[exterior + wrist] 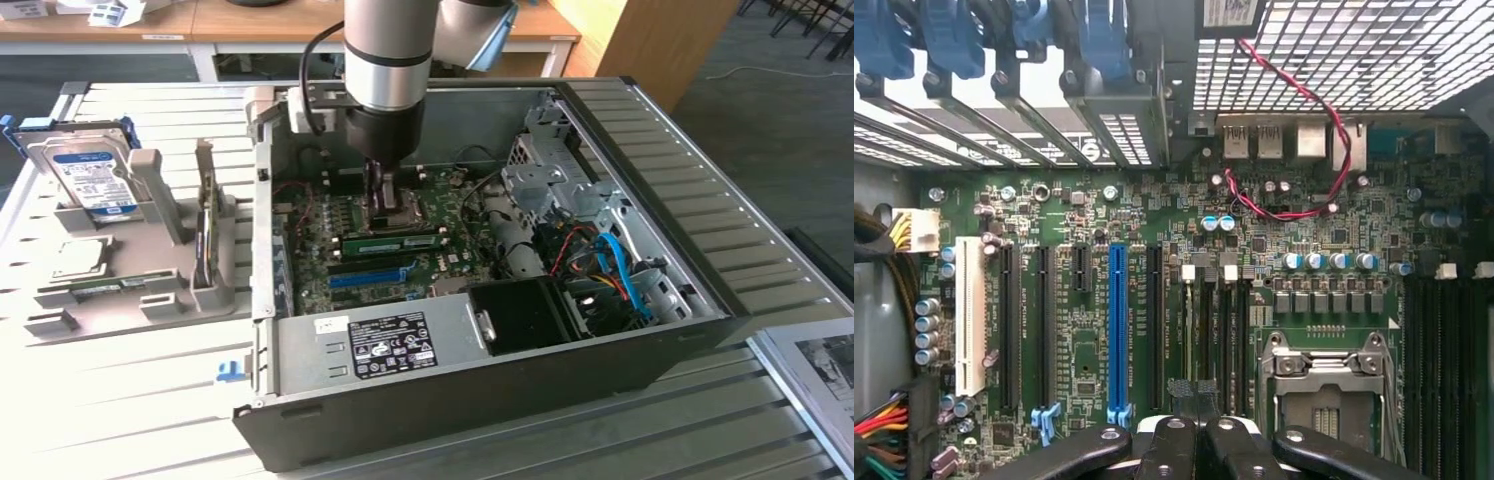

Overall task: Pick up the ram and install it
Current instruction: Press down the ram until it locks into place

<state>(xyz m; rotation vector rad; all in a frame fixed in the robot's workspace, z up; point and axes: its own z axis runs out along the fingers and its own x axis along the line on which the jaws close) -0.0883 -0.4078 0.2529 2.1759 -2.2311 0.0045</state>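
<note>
A long green ram (394, 243) stick with a pale label sits on edge on the motherboard inside the open PC case (694, 230), parallel to the blue slot (363, 277). My gripper (388, 212) hangs just above and behind it, over the CPU socket (1324, 375). In the wrist view my gripper (1199, 445) is shut, with its black fingers (1174, 445) together and nothing visible between them. A second thin board (204, 215) stands on edge in the grey holder (134, 300) at the exterior view's left.
The holder also carries a silver hard drive (91, 178) and a square CPU chip (80, 258). Inside the case are the power supply (387, 345), a black fan (527, 315), a drive cage (554, 175) and loose cables (607, 265). A red wire (1294, 205) crosses the motherboard (1079, 350).
</note>
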